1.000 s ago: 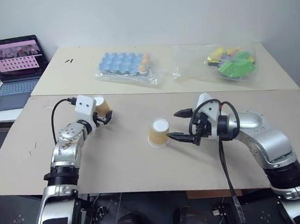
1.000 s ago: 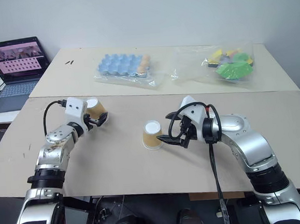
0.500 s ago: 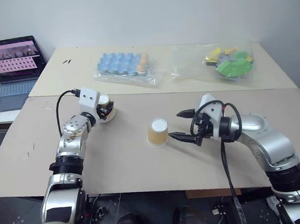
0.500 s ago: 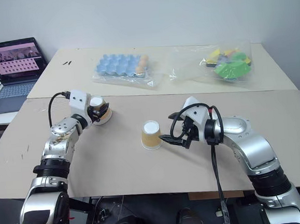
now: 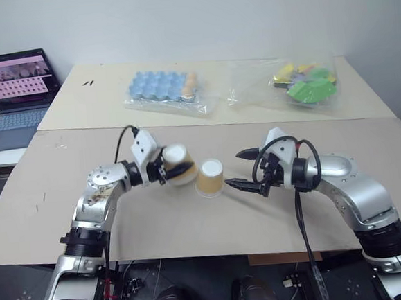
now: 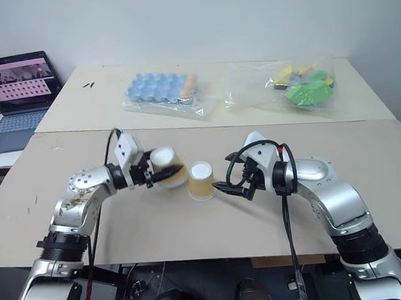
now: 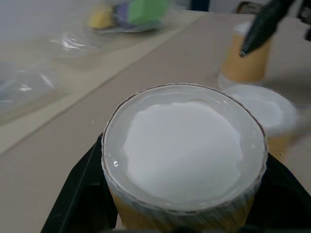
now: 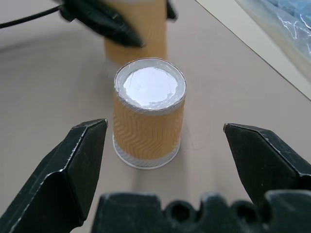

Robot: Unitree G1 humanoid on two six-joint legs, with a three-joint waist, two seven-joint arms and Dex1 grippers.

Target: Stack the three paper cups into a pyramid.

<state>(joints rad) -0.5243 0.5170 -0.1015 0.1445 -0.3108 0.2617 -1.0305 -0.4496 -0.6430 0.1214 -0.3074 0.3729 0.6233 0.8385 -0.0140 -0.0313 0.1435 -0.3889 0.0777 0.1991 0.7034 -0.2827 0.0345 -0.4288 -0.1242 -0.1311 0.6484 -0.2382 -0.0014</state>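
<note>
While no pyramid stands yet, I list the items left to right.

Item, left end effector [image 5: 173, 170]: closed on a cup [image 5: 177, 164], my black fingers clamped on its tan sides. That held cup lies tilted, white base up and leaning left, and whether it rides clear of the surface or touches it I cannot tell.

Item, standing cup [image 5: 211, 177]: upside down on the bench, white base up, just beside the held one. My left wrist view shows two more cups past the held one, a near one [image 7: 266, 116] and a farther one [image 7: 245, 60]; which of them this is I cannot tell.

Item, right end effector [image 5: 242, 169]: open wide, holding nothing, its fingers just short of the standing cup.

Progress, as I judge it: early. No base pair is set side by side, and nothing is on top. Left to do: seat the held cup upside down against its neighbour, then cap the pair with the third.
</note>
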